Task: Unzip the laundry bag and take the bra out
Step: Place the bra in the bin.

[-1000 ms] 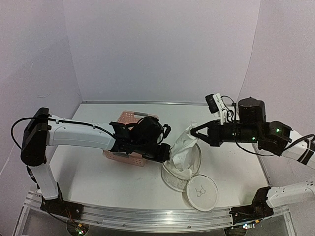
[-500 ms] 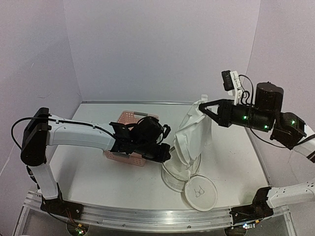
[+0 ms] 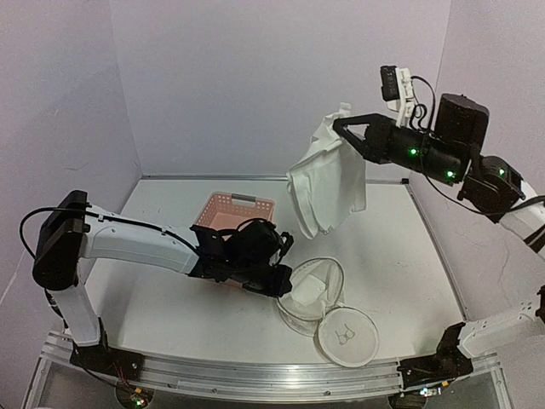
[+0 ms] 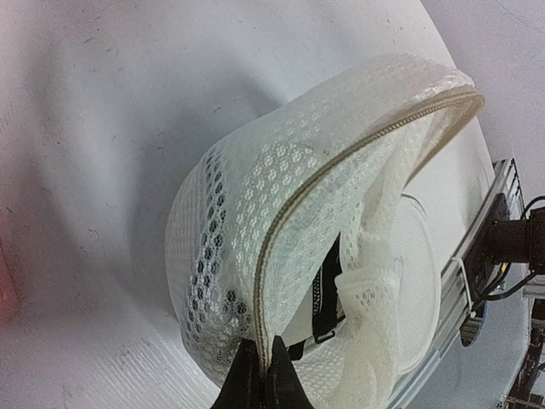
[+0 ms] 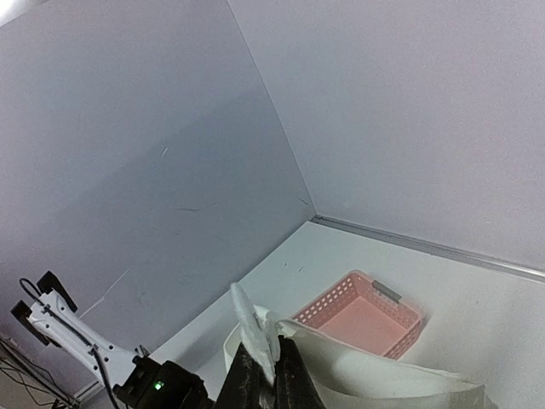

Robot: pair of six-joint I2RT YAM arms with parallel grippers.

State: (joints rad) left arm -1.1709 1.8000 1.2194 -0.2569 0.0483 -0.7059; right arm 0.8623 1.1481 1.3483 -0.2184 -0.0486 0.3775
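**A:** What encloses the space?

**B:** Three plain panels painted pale lilac: a back wall (image 3: 281,85), a left wall (image 3: 60,102) and a right wall (image 3: 502,51), meeting in straight corners. Seen from the right wrist, the left one carries a few faint scratches.

**A:** And underneath?

**B:** A flat matte white table top (image 3: 170,315). A thin grey metal strip (image 3: 213,177) runs where it meets the back wall, and a ribbed aluminium rail (image 3: 255,375) lines its near edge.

**A:** The light?

**B:** Soft and even, casting only blurred shadows on the white surface.

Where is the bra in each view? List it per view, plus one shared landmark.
Top external: upper centre-right, bra hanging from the right tool.
Left wrist: not seen; only the laundry bag.
Right wrist: bra at bottom edge, pinched.
Landmark: pink basket, top and right wrist views.
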